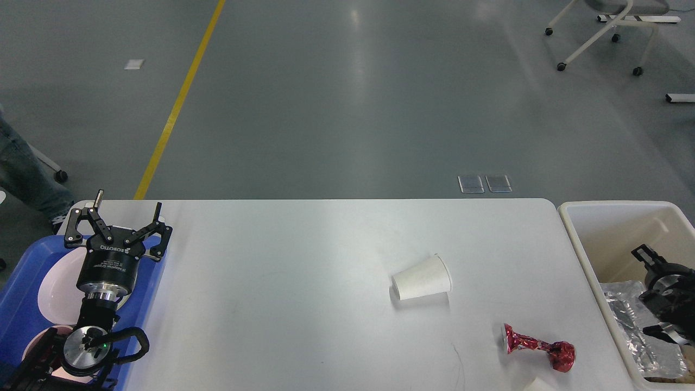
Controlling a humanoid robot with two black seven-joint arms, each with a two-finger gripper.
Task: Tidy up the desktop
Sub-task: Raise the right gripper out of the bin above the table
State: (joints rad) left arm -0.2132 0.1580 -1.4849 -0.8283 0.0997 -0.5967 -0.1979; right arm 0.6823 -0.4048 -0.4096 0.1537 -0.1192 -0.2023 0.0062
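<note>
The white desktop (304,260) fills the lower middle of the head view. A white paper cup (422,278) lies on its side right of centre. A crumpled red foil wrapper (537,347) lies near the front right. My left gripper (128,212) is open and empty, fingers spread, above the blue tray (21,293) at the desktop's left end. My right gripper (659,304) is over the cream bin (583,255), seen dark and partly cut off by the view's edge; its fingers are spread open.
The blue tray holds a white bowl (57,282). The cream bin at the right end holds crumpled silver foil (638,331). A white scrap (537,384) shows at the front edge. A person's leg (27,174) stands at far left.
</note>
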